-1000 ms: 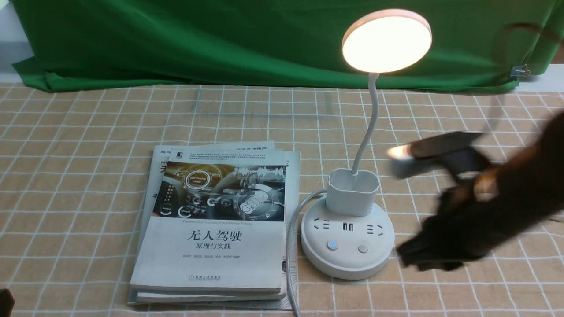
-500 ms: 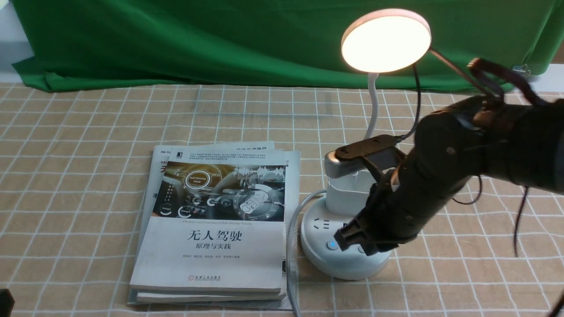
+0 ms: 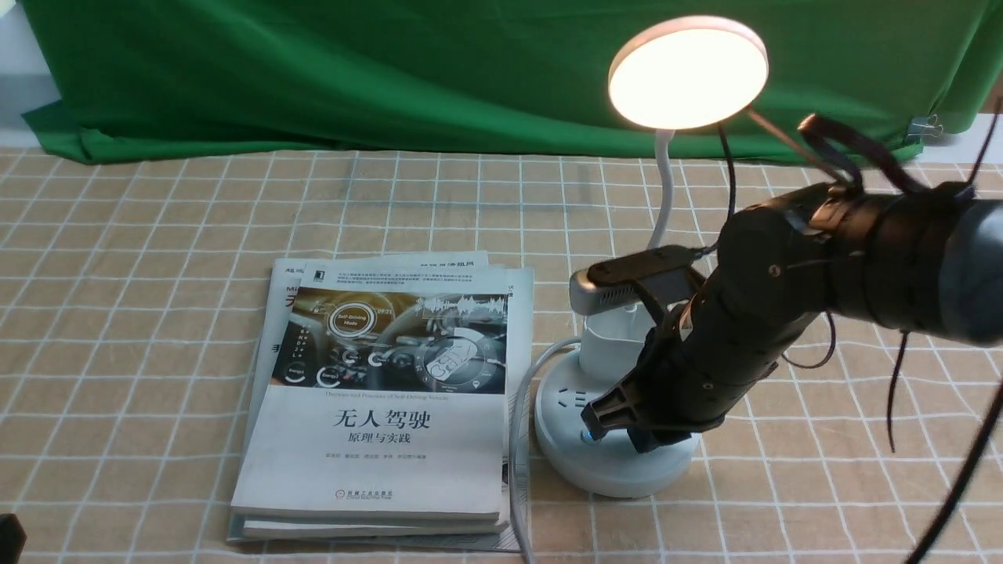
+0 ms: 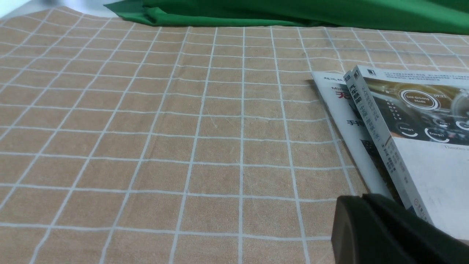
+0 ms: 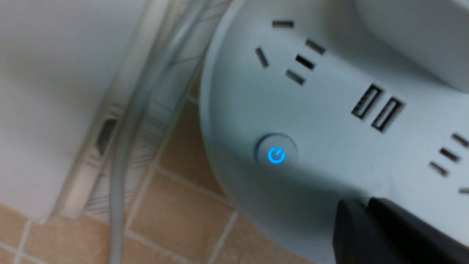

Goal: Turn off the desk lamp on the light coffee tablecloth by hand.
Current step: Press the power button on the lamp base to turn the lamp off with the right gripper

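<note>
Your right hand, fingers pressed together, sits tip-down on the desk lamp base, lower right of centre, beside the blue-lit button. The lamp glows on the light coffee tablecloth. Your left hand looks closed.

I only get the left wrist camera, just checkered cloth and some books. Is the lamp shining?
Observer: Yes. In the front view the desk lamp has its round head glowing.
Operator: Where's the other hand?
Observer: The right gripper hangs low over the lamp's round base, jaws shut.
Operator: Any button lit?
Observer: The right wrist view shows a blue power button glowing beside the fingertips, not under them.
</note>
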You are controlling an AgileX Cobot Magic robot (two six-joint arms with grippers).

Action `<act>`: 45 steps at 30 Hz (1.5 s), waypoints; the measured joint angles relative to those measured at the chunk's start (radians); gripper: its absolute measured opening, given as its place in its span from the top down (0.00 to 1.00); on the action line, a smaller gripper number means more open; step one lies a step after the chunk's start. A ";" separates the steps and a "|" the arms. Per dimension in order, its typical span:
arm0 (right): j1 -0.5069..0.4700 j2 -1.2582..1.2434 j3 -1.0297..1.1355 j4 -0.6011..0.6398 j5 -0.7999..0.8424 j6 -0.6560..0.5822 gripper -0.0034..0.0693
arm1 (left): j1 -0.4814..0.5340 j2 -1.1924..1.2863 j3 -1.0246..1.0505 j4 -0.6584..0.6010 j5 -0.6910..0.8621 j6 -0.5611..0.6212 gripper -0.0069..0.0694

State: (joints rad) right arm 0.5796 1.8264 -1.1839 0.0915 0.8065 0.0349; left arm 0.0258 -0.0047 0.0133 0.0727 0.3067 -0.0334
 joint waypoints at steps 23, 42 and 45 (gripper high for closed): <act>-0.013 -0.077 0.003 0.000 -0.024 -0.005 0.89 | 0.000 0.000 0.000 0.000 0.000 -0.001 0.90; -0.014 0.006 0.000 -0.002 -0.033 -0.007 0.89 | 0.000 0.000 0.000 0.000 0.000 -0.001 0.90; -0.014 -0.015 0.002 -0.002 -0.033 -0.007 0.89 | 0.000 0.000 0.000 0.000 0.000 -0.001 0.90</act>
State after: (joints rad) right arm 0.5653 1.8117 -1.1817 0.0896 0.7731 0.0283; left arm 0.0258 -0.0047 0.0133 0.0727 0.3067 -0.0343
